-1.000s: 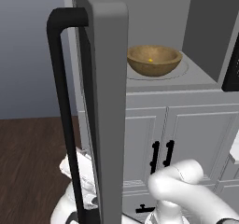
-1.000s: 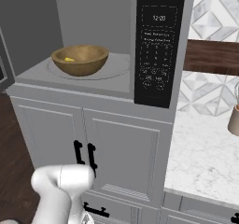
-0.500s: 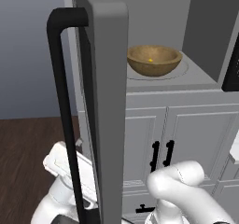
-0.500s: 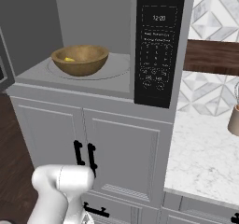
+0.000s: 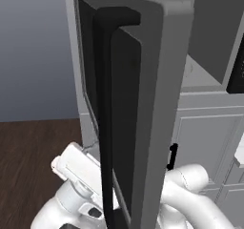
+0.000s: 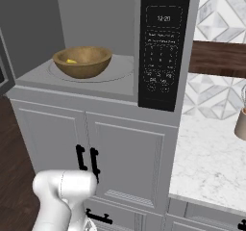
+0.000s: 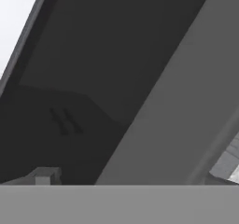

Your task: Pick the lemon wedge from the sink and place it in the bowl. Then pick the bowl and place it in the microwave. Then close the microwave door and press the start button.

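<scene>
step: closing the microwave door [image 5: 143, 104] — the bowl [image 6: 82, 61] already sits inside the microwave [image 6: 96, 42], on the pale floor of the cavity, with the lemon wedge [image 6: 71, 61] showing as a small yellow spot in its left side.
door: part-way shut, I judge; in the left base view it stands edge-on and near, its long black bar handle [image 5: 107, 128] upright and its dark tinted window beside it.
hand: low behind the door's outer face at the bottom of the left base view, probably at [image 5: 90, 209] — the fingertips are hard to make out there; the jaws stand wide and nothing is held. The hand view looks straight onto the dark window and grey frame from very near.
next move: push the door on until it latches flush with the cavity, then draw the arm clear and reach right to the black control panel [image 6: 163, 47] for the start button.
surface: white marble counter [image 6: 211, 158] to the right, with a tan container [image 6: 240, 121] at its far right edge.
room: grey panelled cabinets [image 6: 96, 153] with black handles below the microwave, a geometric tile backsplash [image 6: 216, 90] and a dark wooden floor [image 5: 33, 151] on the left.
</scene>
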